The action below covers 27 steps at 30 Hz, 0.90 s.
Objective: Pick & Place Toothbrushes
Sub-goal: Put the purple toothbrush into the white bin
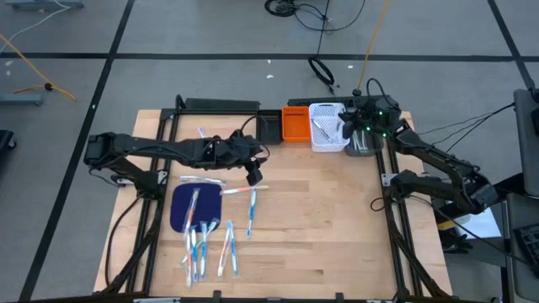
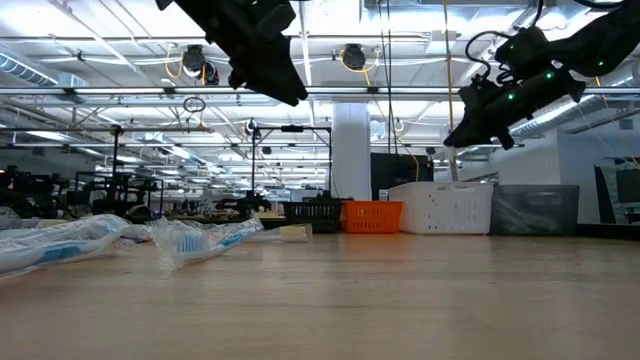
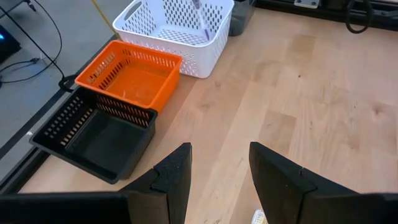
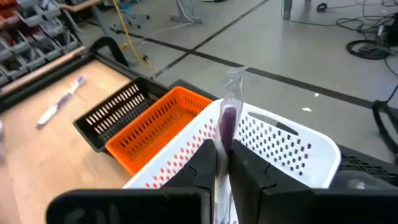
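No legible writing shows on any bin or wrapper.

The right gripper point(image 4: 222, 163) is clamped on one wrapped toothbrush point(image 4: 227, 124) — purple-handled, long axis roughly upright, free end pointing up out of the fingers. It hangs over the white bin point(image 1: 327, 126) at the table's 1 o'clock edge. The right arm reaches in from 3 o'clock, elbow bent.

The left gripper point(image 1: 253, 175) hovers near table centre with fingers parted and nothing between them, its arm stretched from 9 o'clock.

The other toothbrushes point(image 1: 206, 238) lie at 7 o'clock on and beside the blue mat point(image 1: 184, 208) — mostly lengthwise along 12–6. One point(image 1: 203, 134) lies apart at 11 o'clock.

The orange bin point(image 1: 296, 124) and black bin point(image 1: 270, 125) stand beside the white one.
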{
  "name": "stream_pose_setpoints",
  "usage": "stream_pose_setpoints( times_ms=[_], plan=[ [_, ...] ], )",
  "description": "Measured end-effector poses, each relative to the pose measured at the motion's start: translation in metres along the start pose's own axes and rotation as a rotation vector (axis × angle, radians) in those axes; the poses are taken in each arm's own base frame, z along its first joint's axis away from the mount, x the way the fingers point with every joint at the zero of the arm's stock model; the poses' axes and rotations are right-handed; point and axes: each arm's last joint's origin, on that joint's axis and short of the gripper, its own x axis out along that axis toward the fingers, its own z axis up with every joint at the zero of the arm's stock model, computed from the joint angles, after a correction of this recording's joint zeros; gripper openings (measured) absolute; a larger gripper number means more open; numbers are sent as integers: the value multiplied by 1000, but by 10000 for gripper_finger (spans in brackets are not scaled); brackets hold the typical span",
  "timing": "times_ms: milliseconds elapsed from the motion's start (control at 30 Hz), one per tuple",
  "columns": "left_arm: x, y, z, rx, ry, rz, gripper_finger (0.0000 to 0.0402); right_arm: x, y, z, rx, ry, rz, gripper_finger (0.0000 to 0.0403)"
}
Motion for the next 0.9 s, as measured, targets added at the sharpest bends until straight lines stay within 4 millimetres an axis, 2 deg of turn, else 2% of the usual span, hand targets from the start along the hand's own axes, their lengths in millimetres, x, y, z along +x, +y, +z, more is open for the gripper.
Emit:
stream_pose_setpoints(
  times_ms=[233,567,733,900],
  plan=[
    [1,3,0,-21,6,9,163,0,0,-1,-33,12,-2,23],
    [1,3,-3,-25,30,14,163,0,0,-2,-40,17,-1,141],
    [1,4,-3,-37,39,16,163,0,0,-1,-44,12,3,175],
    [1,5,-5,-39,48,55,163,0,2,5,-61,-48,37,192]
  ],
)
